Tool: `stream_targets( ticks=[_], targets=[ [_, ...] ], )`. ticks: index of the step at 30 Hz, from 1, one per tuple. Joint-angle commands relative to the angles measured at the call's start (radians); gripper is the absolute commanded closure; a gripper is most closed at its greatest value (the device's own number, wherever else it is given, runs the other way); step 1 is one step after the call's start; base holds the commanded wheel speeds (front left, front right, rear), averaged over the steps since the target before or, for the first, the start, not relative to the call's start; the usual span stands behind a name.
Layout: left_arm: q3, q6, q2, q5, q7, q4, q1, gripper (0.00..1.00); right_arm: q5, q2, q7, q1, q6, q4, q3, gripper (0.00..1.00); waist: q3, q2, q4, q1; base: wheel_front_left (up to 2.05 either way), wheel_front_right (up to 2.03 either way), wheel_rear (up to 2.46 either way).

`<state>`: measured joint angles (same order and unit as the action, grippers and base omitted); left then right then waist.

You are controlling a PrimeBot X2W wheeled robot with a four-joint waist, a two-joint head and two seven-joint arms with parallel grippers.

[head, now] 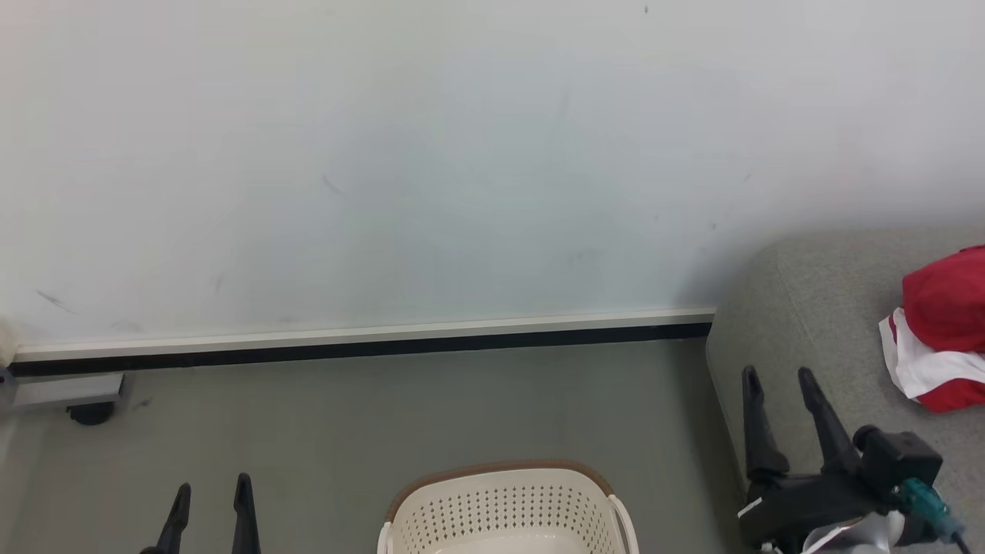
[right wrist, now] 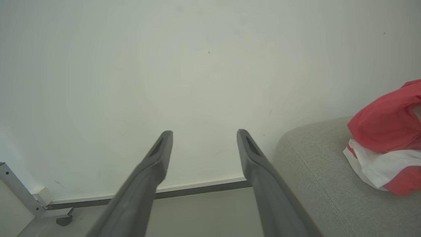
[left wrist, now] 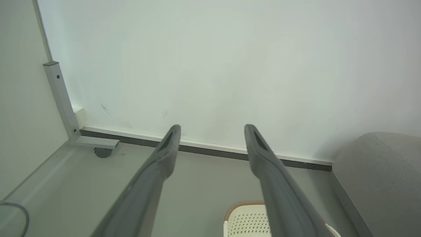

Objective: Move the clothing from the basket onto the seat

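Clothing [head: 943, 308] on seat [head: 816, 308]; basket [head: 504, 508] between left claw [head: 213, 483] and right claw [head: 777, 372], both spread.

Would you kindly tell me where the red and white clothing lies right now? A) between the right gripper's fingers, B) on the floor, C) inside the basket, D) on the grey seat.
D: the clothing rests on the seat, apart from the open right gripper.

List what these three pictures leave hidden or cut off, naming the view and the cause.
Basket: head view's bottom edge cuts off most of its inside.
Clothing: cropped by the right edge, head and right wrist views.
Left hand: head view's bottom edge cuts off its base.
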<state>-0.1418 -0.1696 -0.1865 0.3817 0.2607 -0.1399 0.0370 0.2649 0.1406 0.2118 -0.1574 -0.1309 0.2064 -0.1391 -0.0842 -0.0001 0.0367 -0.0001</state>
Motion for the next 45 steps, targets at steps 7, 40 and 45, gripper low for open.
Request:
stream_targets(
  ticks=[7,40,45],
  targets=[
    [0.051,0.021,0.003,-0.072,0.005,0.096,-0.068,0.00,-0.140,-0.068,0.028,0.102,0.000,-0.054,0.031,0.00,-0.015,0.0001,0.004,0.0001,0.00,0.00,0.00],
    [0.200,0.155,0.135,-0.199,0.006,0.071,-0.133,0.00,-0.261,-0.091,0.054,0.156,0.000,-0.027,-0.006,0.00,0.005,0.0001,-0.039,0.0001,0.00,0.00,0.00],
    [0.189,0.143,0.136,-0.178,0.006,0.076,-0.131,0.00,-0.253,-0.091,0.054,0.150,0.000,-0.024,-0.005,0.00,0.007,0.0001,-0.045,0.0001,0.00,0.00,0.00]
  ],
)
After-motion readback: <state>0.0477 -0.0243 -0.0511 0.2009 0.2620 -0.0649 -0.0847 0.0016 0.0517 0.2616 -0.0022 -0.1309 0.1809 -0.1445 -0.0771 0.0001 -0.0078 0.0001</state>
